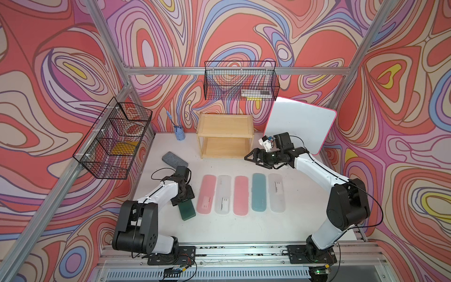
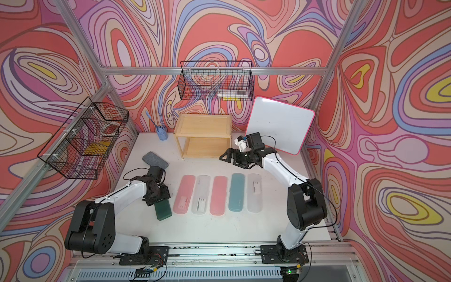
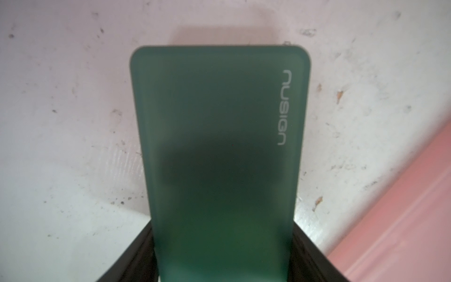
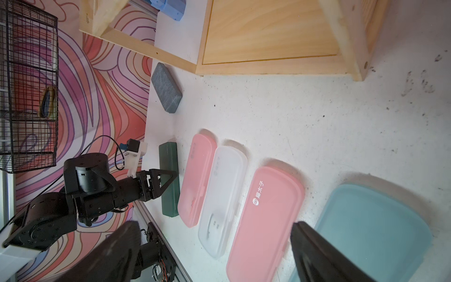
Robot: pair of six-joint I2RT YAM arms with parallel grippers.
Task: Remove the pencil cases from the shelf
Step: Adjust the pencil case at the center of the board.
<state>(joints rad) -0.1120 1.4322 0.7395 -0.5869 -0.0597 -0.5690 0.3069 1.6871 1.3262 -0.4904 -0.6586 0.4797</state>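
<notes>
Left wrist view: the dark green case (image 3: 219,146) is seen lying on the surface (image 3: 61,122) between the left jaws, which sit close against its long sides; whether it is pinched cannot be told. The right jaws are spread wide and empty, held just beside the front corner of the shelf (image 1: 225,135). Both tiers of the shelf are bare and all six cases are found on the surface, so little is judged left to do. If the askew green case is squeezed or dragged, it could be twisted against the pink case (image 1: 207,194) just beside it, and the row disturbed. Room is tight toward the surface's side edge and the grey pouch (image 1: 174,160). Open ground is left between row and shelf, and toward the front rail (image 1: 231,245).
</notes>
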